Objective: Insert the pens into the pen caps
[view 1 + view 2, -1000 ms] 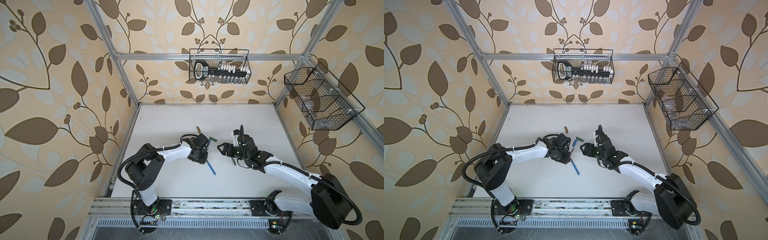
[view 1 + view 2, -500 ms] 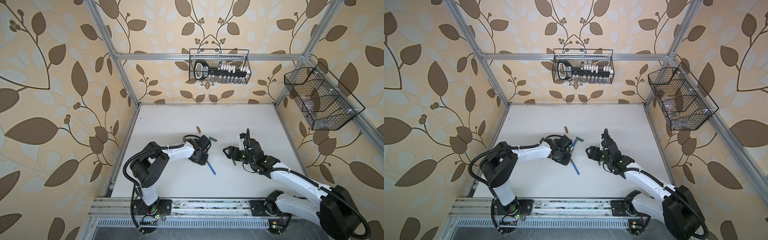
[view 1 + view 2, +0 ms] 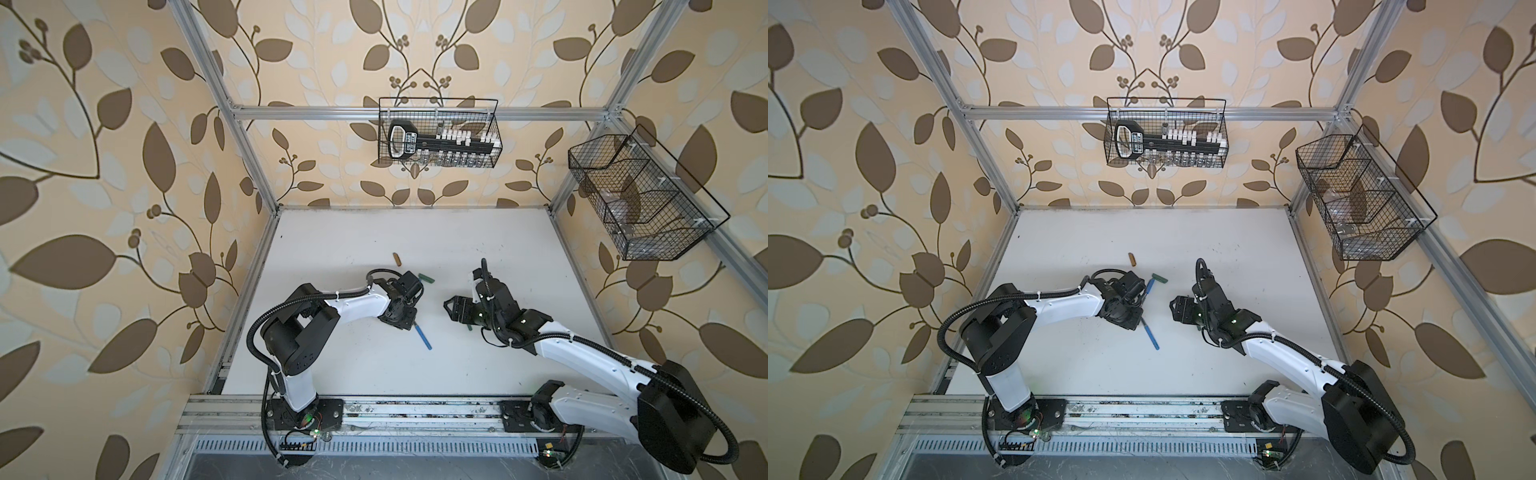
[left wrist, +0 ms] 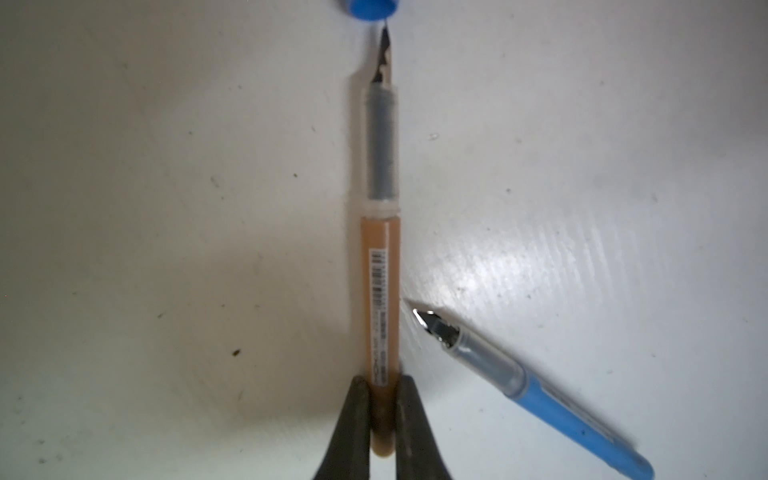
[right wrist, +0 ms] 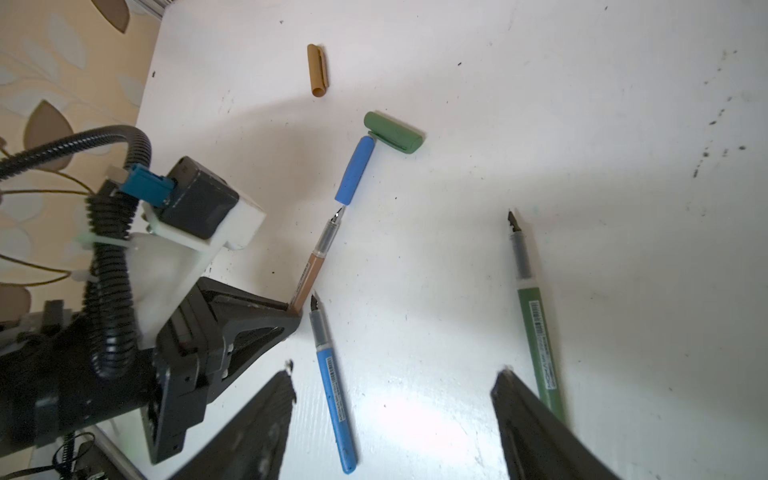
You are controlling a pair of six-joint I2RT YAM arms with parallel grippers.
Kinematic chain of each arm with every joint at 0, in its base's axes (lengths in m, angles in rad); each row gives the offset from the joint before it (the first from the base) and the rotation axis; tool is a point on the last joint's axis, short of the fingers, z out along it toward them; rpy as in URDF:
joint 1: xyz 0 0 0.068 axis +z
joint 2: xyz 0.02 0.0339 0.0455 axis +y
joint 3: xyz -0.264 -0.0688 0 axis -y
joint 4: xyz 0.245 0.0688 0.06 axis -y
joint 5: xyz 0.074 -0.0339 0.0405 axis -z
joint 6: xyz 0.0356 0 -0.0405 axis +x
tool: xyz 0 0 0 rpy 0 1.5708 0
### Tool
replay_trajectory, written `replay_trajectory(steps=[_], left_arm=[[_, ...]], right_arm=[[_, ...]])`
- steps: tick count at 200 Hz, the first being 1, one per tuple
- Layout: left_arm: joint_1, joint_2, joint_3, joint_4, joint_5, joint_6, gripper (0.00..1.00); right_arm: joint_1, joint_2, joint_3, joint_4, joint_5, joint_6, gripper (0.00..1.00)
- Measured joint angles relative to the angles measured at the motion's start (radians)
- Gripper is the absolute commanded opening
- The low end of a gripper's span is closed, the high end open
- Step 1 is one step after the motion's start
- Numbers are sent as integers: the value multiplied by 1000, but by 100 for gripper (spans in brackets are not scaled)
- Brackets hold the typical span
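The left end effector (image 4: 382, 382) is clamped on the rear end of the orange-brown pen (image 4: 380, 270), one dark finger (image 4: 357, 411) on each side of the barrel. The pen lies flat along the desk (image 4: 166, 208). Its dark nib reaches the mouth of the blue cap (image 4: 370, 8); whether it has gone in cannot be told. In the right wrist view the far end of the blue cap (image 5: 353, 174) sits against the dark green cap (image 5: 392, 133), and the orange-brown cap (image 5: 318, 70) lies apart, beyond both. The blue pen (image 4: 540, 395) lies at a slant, its nib just beside the orange-brown barrel near the clamped end.

The right end effector (image 5: 395, 374) has its jaws spread wide and grips nothing. The blue pen (image 5: 332, 395) runs between its fingers on the desk, and the dark green pen (image 5: 534, 316) lies just beside one finger, partly hidden by it.

In both top views the two end effectors face each other near mid-desk, the left (image 3: 1129, 318) over the pens and the right (image 3: 1179, 309) apart from it.
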Motion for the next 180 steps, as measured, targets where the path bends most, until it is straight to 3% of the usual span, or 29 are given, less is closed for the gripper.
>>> replay_trajectory(steps=[49,139,180], left_arm=[[0,-4,0,0,1,0,5],[0,-122,-13,-12,11,0,6],[0,-164,-14,-24,11,-2,6]], right_arm=[[40,124,40,39,-16,23,77],[39,369,63,346,-202,193,76],[35,399,63,464,-246,251,75]])
